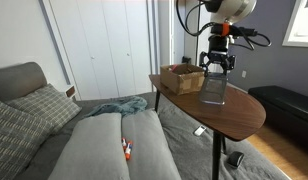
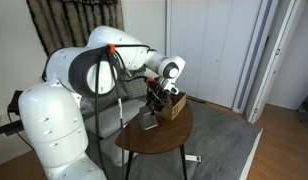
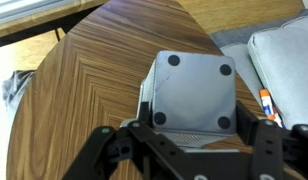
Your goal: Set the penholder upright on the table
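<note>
The penholder point(image 1: 214, 90) is a dark grey mesh cup held just above the reddish-brown wooden table point(image 1: 246, 116). In the wrist view its closed base point(image 3: 194, 88), with four dark round feet, faces up at the camera, so it hangs mouth down. My gripper point(image 1: 217, 68) hangs straight above it, fingers pointing down. The fingers point(image 3: 199, 128) are spread to either side of the cup's top end, pressed against it. The gripper is closed on the cup. In an exterior view the cup point(image 2: 150, 119) hangs under the gripper point(image 2: 154, 100).
A brown open box point(image 1: 182, 78) stands on the table right behind the penholder, also in an exterior view point(image 2: 173, 106). A grey sofa point(image 1: 104, 150) with cushions lies beside the table, with an orange-tipped marker point(image 1: 126, 150) on it. The table edge point(image 3: 229, 45) is near.
</note>
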